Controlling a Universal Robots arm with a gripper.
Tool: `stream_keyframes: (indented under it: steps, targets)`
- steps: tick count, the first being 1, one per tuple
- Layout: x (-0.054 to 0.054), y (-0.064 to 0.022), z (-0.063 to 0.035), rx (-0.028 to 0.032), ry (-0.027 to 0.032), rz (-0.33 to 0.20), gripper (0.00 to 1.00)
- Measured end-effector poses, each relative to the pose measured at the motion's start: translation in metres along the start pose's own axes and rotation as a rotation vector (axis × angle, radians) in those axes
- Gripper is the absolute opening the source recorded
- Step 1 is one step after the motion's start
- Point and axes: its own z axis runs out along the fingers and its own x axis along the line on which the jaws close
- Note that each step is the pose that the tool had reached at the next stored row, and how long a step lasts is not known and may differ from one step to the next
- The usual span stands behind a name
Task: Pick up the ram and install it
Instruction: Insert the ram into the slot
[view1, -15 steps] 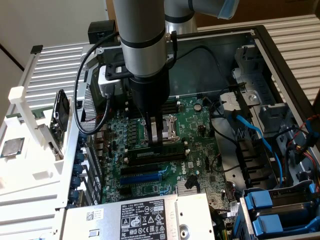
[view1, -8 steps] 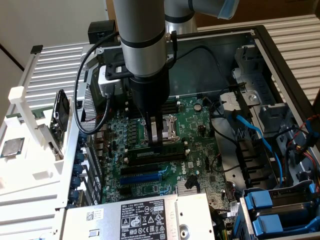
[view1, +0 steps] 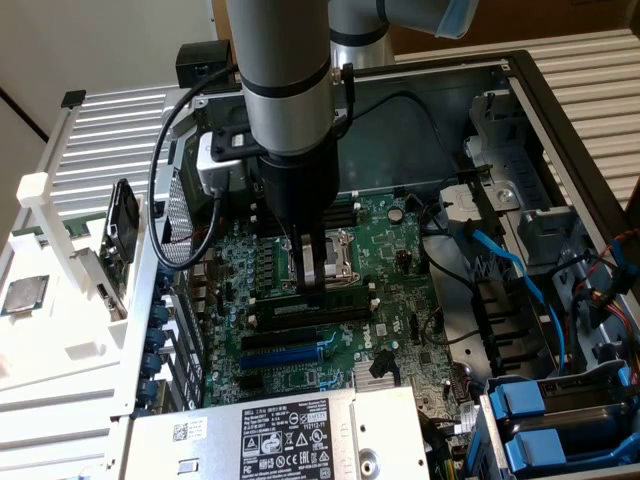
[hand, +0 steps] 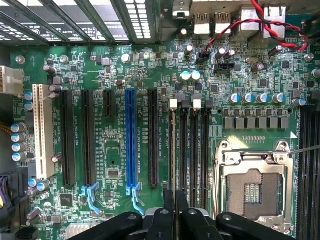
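The ram (view1: 345, 290) is a thin dark-green stick standing on edge in the memory slot nearest the expansion slots, on the green motherboard (view1: 400, 290) inside the open computer case. My gripper (view1: 316, 294) reaches straight down onto its middle, fingers shut on its top edge. In the wrist view the ram (hand: 173, 150) appears edge-on as a narrow line running from a white end clip (hand: 173, 104) to my gripper (hand: 175, 207), whose black fingers (hand: 165, 220) pinch it. Black memory slots (hand: 193, 150) lie alongside.
The open silver processor socket (hand: 255, 190) sits right beside the memory slots. Black and blue expansion slots (hand: 131, 140) lie on the other side. A power supply (view1: 290, 440), blue cables (view1: 510, 270) and blue drive caddies (view1: 545, 420) crowd the case. A processor chip (view1: 25, 296) rests outside on a white tray.
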Motion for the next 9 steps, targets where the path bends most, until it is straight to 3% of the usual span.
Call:
stream_keyframes:
  steps: [9]
  targets:
    - [0.0000, 0.0001, 0.0016, 0.0000, 0.0000, 0.000, 0.13]
